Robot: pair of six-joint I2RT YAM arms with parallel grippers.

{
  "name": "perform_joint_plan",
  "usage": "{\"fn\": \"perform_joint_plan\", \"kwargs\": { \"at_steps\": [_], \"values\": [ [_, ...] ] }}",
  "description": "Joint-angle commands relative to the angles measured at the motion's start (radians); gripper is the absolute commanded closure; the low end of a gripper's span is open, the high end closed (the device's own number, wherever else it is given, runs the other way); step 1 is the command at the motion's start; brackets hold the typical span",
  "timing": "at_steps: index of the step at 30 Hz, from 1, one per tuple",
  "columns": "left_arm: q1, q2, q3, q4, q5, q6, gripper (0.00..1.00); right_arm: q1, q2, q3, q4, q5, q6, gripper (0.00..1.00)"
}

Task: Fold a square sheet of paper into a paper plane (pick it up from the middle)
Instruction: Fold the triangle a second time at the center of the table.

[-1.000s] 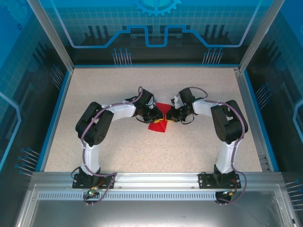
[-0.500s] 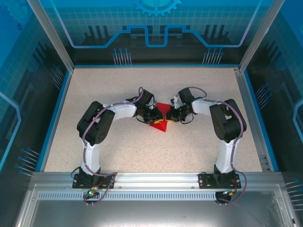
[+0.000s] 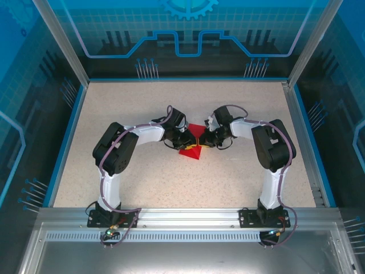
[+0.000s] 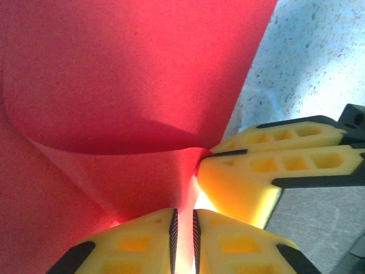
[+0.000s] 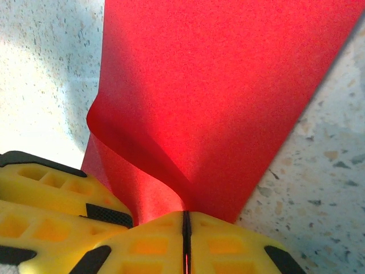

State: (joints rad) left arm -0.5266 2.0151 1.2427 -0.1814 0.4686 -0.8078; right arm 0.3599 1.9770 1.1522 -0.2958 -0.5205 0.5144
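Note:
The square sheet of paper is red, bent into a loose curl, and lies at the table's middle between both arms. My left gripper is part open around its edge; in the left wrist view the paper runs down between my yellow fingertips. My right gripper is shut on the same edge right beside it, pinching the red sheet at its jaw line. Each wrist view has the other gripper's yellow fingers touching close by. The paper plane is out of view.
The speckled beige table is bounded by a blue rim and clear enclosure walls. Both arm bases are bolted to the aluminium rail at the near edge. Bare tabletop lies all round the paper.
My right gripper has stayed still beside the left one. The red paper has drawn in and risen a little at its near corner.

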Motion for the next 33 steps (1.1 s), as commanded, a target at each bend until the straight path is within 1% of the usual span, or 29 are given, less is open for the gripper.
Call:
{"fn": "perform_joint_plan", "kwargs": {
  "at_steps": [1, 12, 33],
  "values": [
    [-0.004, -0.047, 0.003, 0.036, 0.040, -0.008, 0.82, 0.012, 0.011, 0.018, -0.025, 0.011, -0.017, 0.90],
    [-0.004, 0.019, 0.005, -0.013, 0.022, -0.001, 0.84, 0.013, 0.011, 0.023, -0.038, 0.030, -0.017, 0.91],
    [-0.004, 0.033, 0.009, -0.056, -0.012, 0.013, 0.85, 0.013, 0.028, 0.035, -0.039, 0.035, -0.014, 0.91]
  ]
}}
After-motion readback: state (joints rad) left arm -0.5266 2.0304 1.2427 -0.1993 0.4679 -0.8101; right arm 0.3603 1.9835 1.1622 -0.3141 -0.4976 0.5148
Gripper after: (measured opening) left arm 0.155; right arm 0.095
